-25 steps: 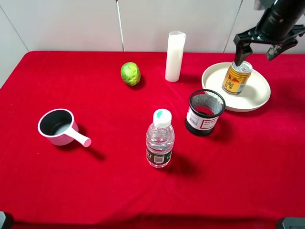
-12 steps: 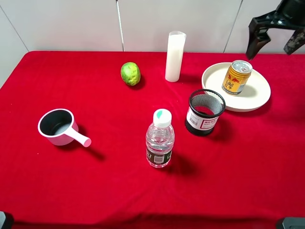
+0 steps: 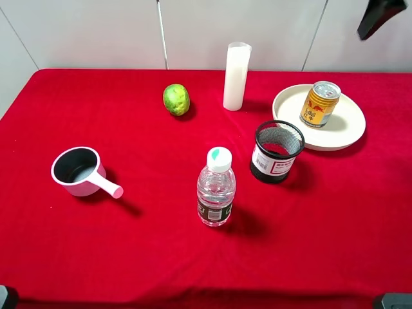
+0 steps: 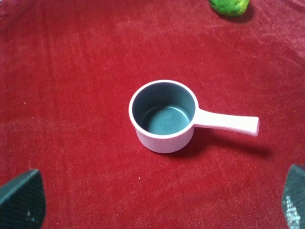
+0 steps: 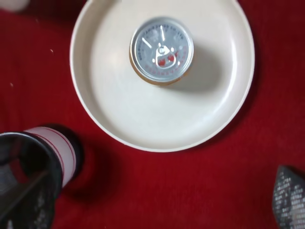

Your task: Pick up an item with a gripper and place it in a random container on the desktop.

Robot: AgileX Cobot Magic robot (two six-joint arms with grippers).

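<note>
The orange-gold can point(image 3: 319, 104) stands upright in the cream-white plate point(image 3: 347, 129) at the back right of the red desktop point(image 3: 161, 257). From above, the right wrist view shows its silver top point(image 5: 162, 49) inside the plate point(image 5: 119, 119), with nothing touching it. My right gripper point(image 5: 152, 207) hangs high over the plate, open and empty. Both fingertips show there, and one black finger point(image 3: 376, 15) at the top edge of the high view. My left gripper point(image 4: 157, 200) is open above the small saucepan point(image 4: 164, 117).
A black mesh cup point(image 3: 277, 152) stands just in front of the plate. A clear water bottle point(image 3: 216, 188) is at the centre, a green lime point(image 3: 176, 99) and a tall white cylinder point(image 3: 236, 76) at the back, and the pink-handled saucepan point(image 3: 80, 171) at the left.
My right gripper has let go of the can and risen up and to the right, almost out of the high view. The can stays upright in the plate.
</note>
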